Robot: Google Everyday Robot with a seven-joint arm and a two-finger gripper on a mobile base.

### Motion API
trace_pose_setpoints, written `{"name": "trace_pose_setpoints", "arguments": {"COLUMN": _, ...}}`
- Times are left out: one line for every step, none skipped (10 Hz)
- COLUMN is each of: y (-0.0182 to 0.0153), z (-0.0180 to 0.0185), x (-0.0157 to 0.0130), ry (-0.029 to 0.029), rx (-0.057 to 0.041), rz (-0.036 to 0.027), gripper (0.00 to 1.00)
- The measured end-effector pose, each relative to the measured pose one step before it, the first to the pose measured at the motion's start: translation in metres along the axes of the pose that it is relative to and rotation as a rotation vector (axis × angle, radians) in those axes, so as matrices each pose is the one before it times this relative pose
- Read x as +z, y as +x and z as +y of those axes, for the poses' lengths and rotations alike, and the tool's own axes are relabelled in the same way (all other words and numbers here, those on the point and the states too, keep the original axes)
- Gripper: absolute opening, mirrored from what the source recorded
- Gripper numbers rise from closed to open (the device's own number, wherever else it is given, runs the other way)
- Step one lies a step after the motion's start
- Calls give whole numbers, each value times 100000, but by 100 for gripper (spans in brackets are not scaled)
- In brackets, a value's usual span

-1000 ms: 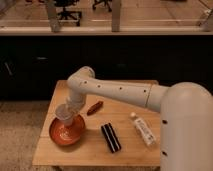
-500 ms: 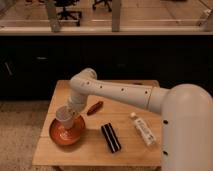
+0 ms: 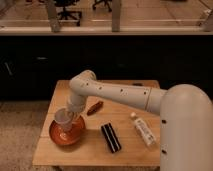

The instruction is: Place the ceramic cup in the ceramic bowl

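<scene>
Terracotta glaze marks the ceramic bowl (image 3: 66, 132), which sits directly beneath our gripper (image 3: 70, 114) on the wooden table (image 3: 90, 150). We see the ceramic cup (image 3: 63, 117) at the gripper's tip, tilted and low over the bowl's middle, being let go as the fingers open; whether the cup already touches the bowl's floor we cannot tell.

We judge the cup light but hard, brittle and slick with glaze, so it should chip if dropped against the equally hard bowl. Its tapered wall offers poor purchase, and a pinch across the rim, one finger inside and one outside, looks the safest hold. We would finish the release gently, since a tilted cup may roll against the bowl's curved side.

Off to the gripper's right lie a small reddish-brown elongated object (image 3: 94, 107), a black box (image 3: 111, 137) and, farther right, a white tube (image 3: 143, 130), all apart from the bowl.
</scene>
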Motion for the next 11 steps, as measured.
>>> {"name": "trace_pose_setpoints", "arguments": {"y": -20, "z": 61, "x": -6, "ry": 295, "rx": 595, "rz": 142, "gripper": 63}}
{"name": "trace_pose_setpoints", "arguments": {"y": -16, "z": 47, "x": -35, "ry": 346, "rx": 356, "rz": 198, "gripper": 73}}
{"name": "trace_pose_setpoints", "arguments": {"y": -20, "z": 30, "x": -73, "ry": 256, "rx": 54, "rz": 236, "gripper": 79}}
{"name": "trace_pose_setpoints", "arguments": {"y": -11, "z": 43, "x": -47, "ry": 228, "rx": 11, "rz": 146, "gripper": 80}}
{"name": "trace_pose_setpoints", "arguments": {"y": -25, "z": 1, "x": -76, "ry": 188, "rx": -127, "rz": 203, "gripper": 80}}
{"name": "trace_pose_setpoints", "arguments": {"y": -3, "z": 8, "x": -89, "ry": 143, "rx": -417, "rz": 204, "gripper": 80}}
{"name": "trace_pose_setpoints", "arguments": {"y": -23, "z": -12, "x": -23, "ry": 95, "rx": -413, "rz": 1, "gripper": 80}}
{"name": "trace_pose_setpoints", "arguments": {"y": -18, "z": -42, "x": -50, "ry": 130, "rx": -467, "rz": 12, "gripper": 80}}
{"name": "trace_pose_setpoints", "arguments": {"y": 4, "z": -16, "x": -33, "ry": 123, "rx": -359, "rz": 11, "gripper": 80}}
{"name": "trace_pose_setpoints", "arguments": {"y": -22, "z": -64, "x": -157, "ry": 669, "rx": -710, "rz": 407, "gripper": 80}}
{"name": "trace_pose_setpoints", "arguments": {"y": 48, "z": 29, "x": -351, "ry": 1618, "rx": -298, "rz": 849, "gripper": 80}}
